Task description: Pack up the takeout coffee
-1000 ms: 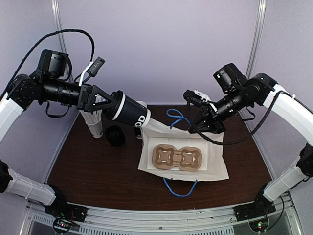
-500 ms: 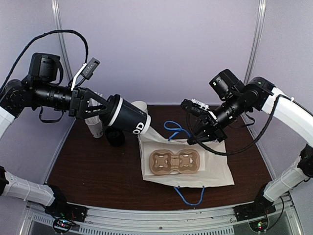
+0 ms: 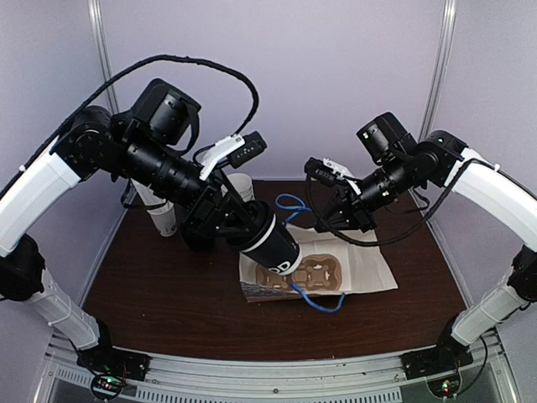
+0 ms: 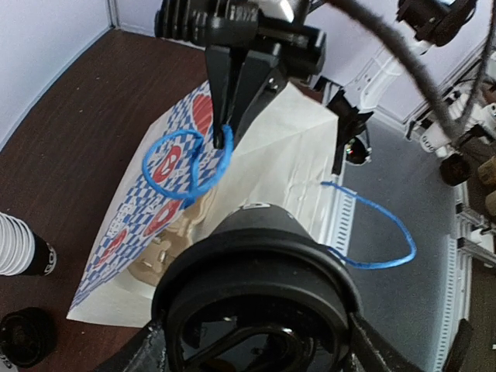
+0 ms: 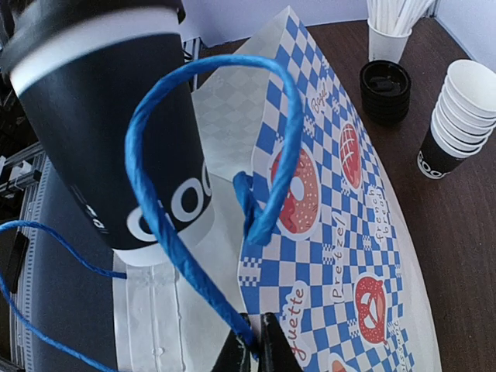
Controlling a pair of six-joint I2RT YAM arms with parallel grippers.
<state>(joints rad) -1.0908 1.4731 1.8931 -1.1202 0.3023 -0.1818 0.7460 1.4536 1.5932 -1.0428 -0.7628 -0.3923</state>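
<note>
My left gripper [image 3: 248, 232] is shut on the takeout coffee [image 3: 274, 249]. The cup has a black lower body, a white upper band and a black dome lid [image 4: 263, 283]. It is tilted, base down, at the open mouth of the white paper bag [image 3: 361, 273], over the brown cardboard cup carrier [image 3: 317, 274] inside. My right gripper [image 3: 325, 223] is shut on the bag's upper blue cord handle [image 5: 194, 178] and holds it up. In the right wrist view the cup [image 5: 116, 132] hangs just left of the bag's blue checkered side [image 5: 333, 232]. The other handle [image 3: 315, 300] lies loose at the front.
A stack of lidless white cups [image 3: 164, 217] stands at the back left of the dark brown table [image 3: 151, 294]. Near it are a stack of black lids [image 5: 385, 89] and a white cup of white sticks [image 5: 390, 35]. The table's metal front rail [image 3: 277, 369] runs along the near edge.
My left arm has swung the cup from the back left over to the bag and tipped it base-first toward the opening. My right gripper has kept hold of the handle, and the bag stands more open.
</note>
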